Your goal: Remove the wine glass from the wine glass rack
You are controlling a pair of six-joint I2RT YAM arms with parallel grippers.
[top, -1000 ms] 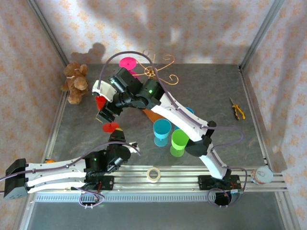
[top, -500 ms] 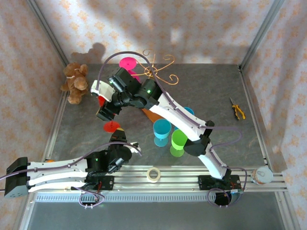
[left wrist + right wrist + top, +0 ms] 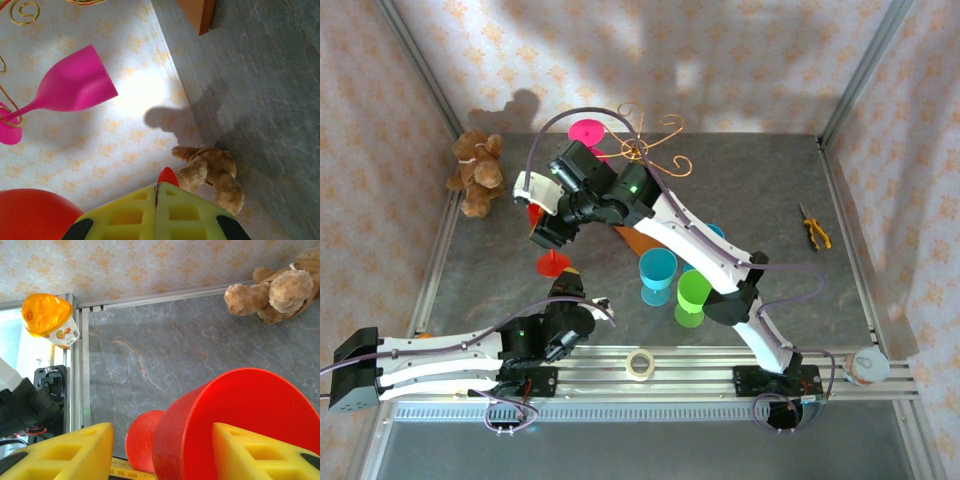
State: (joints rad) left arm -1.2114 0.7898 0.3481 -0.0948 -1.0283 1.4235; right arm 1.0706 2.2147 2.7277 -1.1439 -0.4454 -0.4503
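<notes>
I see my right hand [image 3: 160,429] spread loosely around the red wine glass [image 3: 235,405], its bowl unclamped, my left hand [image 3: 156,189] clenched.

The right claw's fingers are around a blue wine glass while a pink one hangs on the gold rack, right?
No: the wine glass between the fingers of the right gripper is red, not blue, as the right wrist view shows. The pink glass hangs on the gold rack.

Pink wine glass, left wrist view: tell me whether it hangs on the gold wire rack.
Yes, the pink wine glass has its stem threaded through a curl of the gold wire rack.
</notes>
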